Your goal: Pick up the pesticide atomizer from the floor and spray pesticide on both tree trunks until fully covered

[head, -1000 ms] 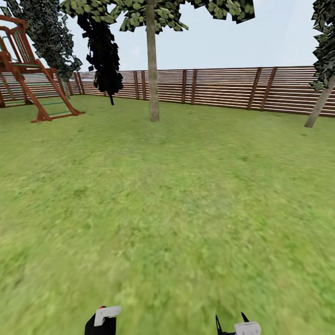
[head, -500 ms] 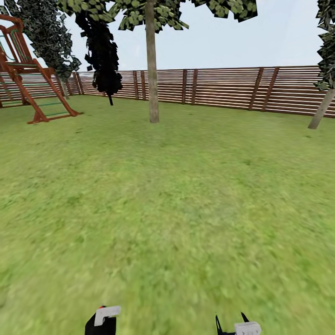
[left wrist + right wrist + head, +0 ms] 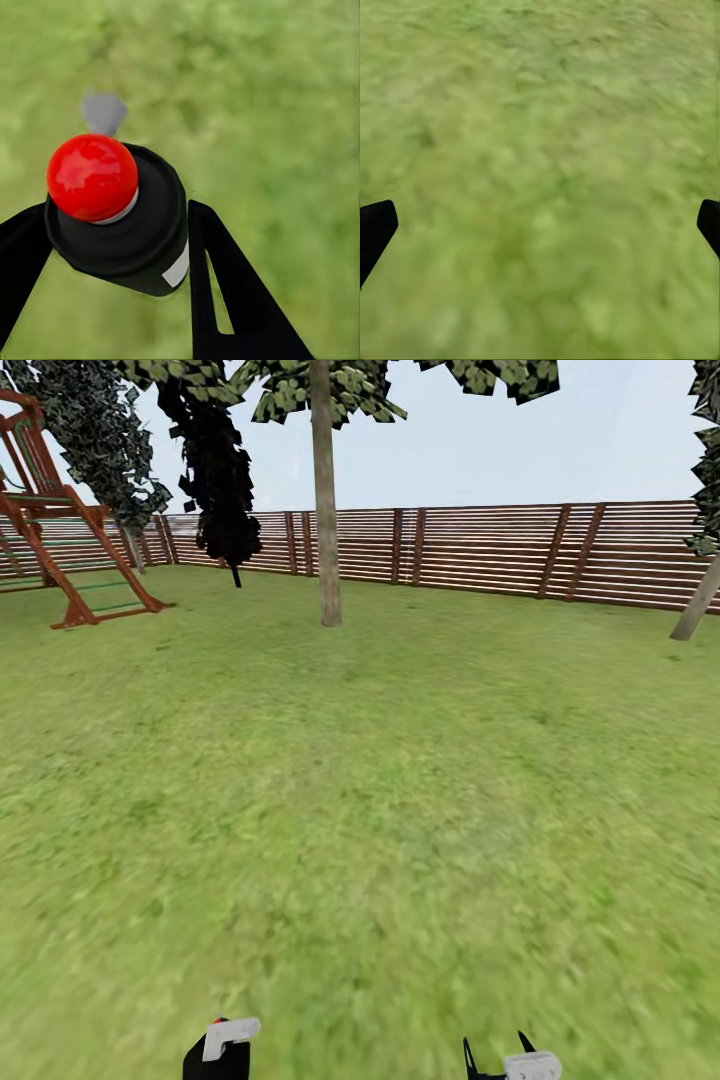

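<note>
Between the left gripper [image 3: 112, 247] fingers, the pesticide atomizer [image 3: 120, 217] is sitting clamped, so pickup is looking done. Right gripper [image 3: 540, 225] is hanging wide and empty over the lawn [image 3: 400, 810]. Nearest tree trunk [image 3: 326, 510] is standing well ahead by the fence [image 3: 500, 550]; spraying both trees is remaining.

Blurred green grass [image 3: 540, 165], right claw [image 3: 540, 225] fingertips [image 3: 375, 229] spread wide apart

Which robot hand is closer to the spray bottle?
Left. The left gripper has its jaws clamped on the pesticide atomizer. The right gripper hangs open above bare grass.
</note>
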